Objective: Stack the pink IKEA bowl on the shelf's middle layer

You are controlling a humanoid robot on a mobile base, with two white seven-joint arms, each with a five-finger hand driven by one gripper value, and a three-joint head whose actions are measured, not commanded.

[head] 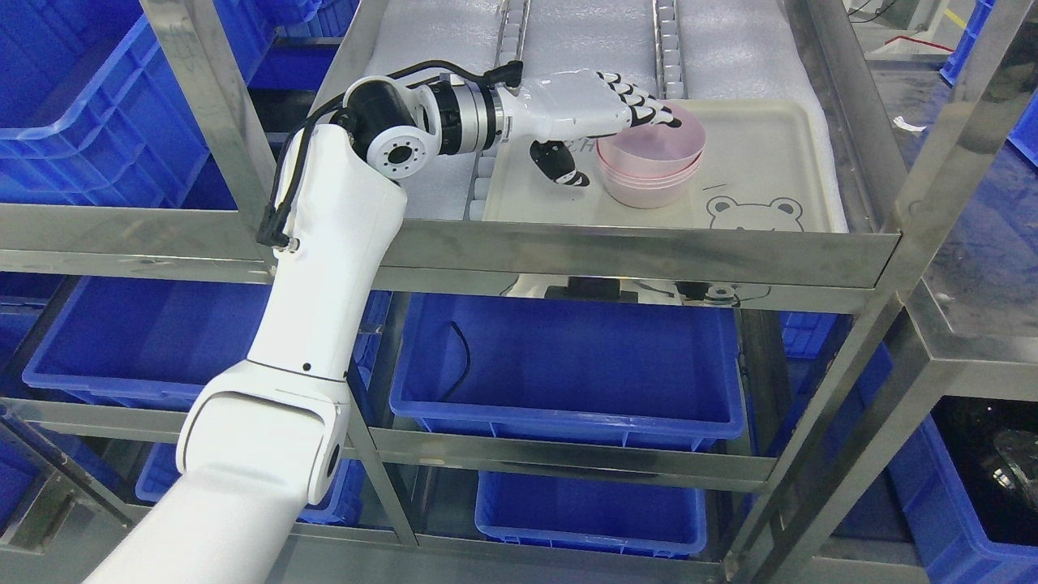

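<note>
Step in hand: looks like the tail end of the stacking. The left hand (600, 109) reaches in from the left of the frame, over the shelf (649, 251), and sits right at the pink bowl stack (650, 166), upper middle of the frame.

Fingers: the long fingers (649, 105) are stretched out flat over the near-left rim of the top bowl, tips touching or just above the inside. The thumb (559, 165) hangs below, just left of the stack's wall, with a gap. So pretty open, not a pinch around the rim or a real clamp. It's got no grip on the top bowl.

Where the bowl is: nested on top of at least two other pink bowls, on the cream tray (770, 154) with the bear print, right of centre on the shelf.

How it looks: pale pink, translucent-ish, smooth plastic, round, right way up. The stack looks uneven, the top bowl tilted, its right side raised.

Next move, my guess: lift the hand out up and to the left without dragging the rim, since those light bowls would slide easily.

Right hand: not showing anywhere.
</note>
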